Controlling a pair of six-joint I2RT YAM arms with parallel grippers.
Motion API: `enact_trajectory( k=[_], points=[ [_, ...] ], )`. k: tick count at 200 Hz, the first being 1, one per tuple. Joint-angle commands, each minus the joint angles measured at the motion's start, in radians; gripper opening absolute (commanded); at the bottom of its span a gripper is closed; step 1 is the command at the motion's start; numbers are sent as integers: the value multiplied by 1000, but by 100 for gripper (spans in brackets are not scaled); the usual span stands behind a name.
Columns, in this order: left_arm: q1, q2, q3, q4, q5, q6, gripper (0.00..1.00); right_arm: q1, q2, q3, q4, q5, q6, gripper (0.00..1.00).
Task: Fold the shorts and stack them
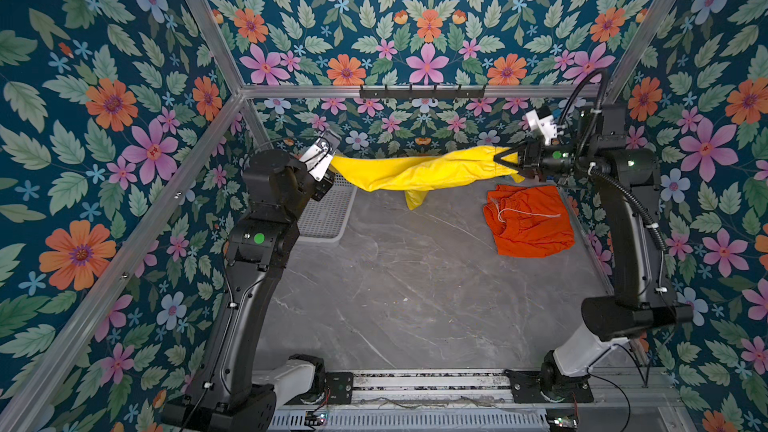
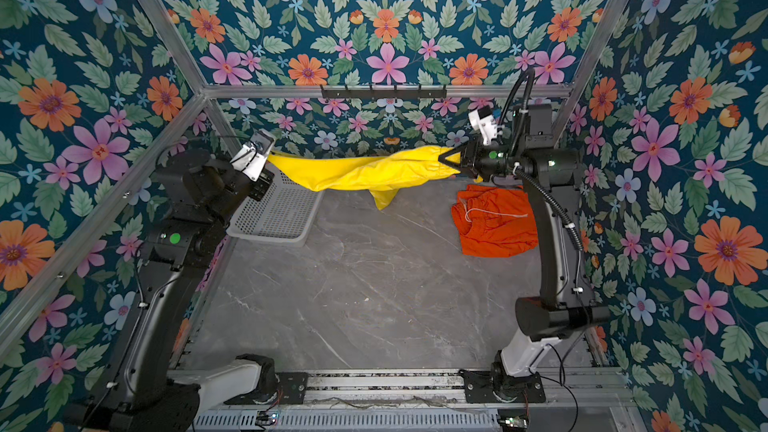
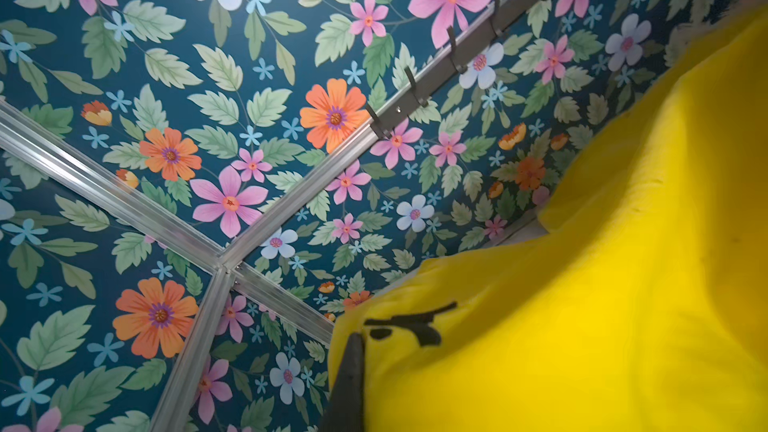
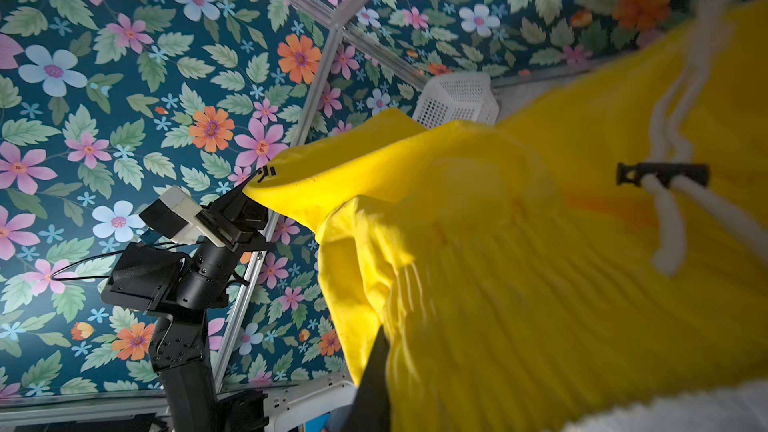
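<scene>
yellow shorts (image 1: 419,172) (twisted), between left pincer (image 4: 257,179), right pincer (image 1: 499,158)

Beside the bright yellow fabric shorts (image 1: 428,170), the black left arm (image 1: 249,276) half hides the white perforated plastic basket (image 1: 328,218).

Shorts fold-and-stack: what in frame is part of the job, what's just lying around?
Job: yellow shorts, held aloft between left gripper and right gripper, both shut on them; orange shorts, lying on the table.
Lying about: white basket; black hook rail on the back wall.
</scene>
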Motion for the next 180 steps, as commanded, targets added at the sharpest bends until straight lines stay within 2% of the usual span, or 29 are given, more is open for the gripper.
enact_trajectory(
  k=[1,19,39,78,117,152,180],
  points=[
    [0,-89,-163,-63,81,67,0,-8,-143,-298,78,-17,-29,0],
    [-1,-155,-330,-148,128,90,0,-8,-206,-526,23,0,-52,0],
    [-1,-190,-481,-219,151,83,0,-8,-276,-803,53,9,-21,0],
    [-2,-232,-637,-317,173,120,0,-7,-397,-1204,126,1,76,0],
    [-16,-266,-706,-416,95,191,0,7,-475,-1375,47,39,124,0],
    [-108,-297,-796,-548,14,246,0,17,-504,-1514,5,87,144,0],
    [-196,-316,-838,-613,-12,242,0,18,-496,-1566,-11,149,152,0]
  ],
)
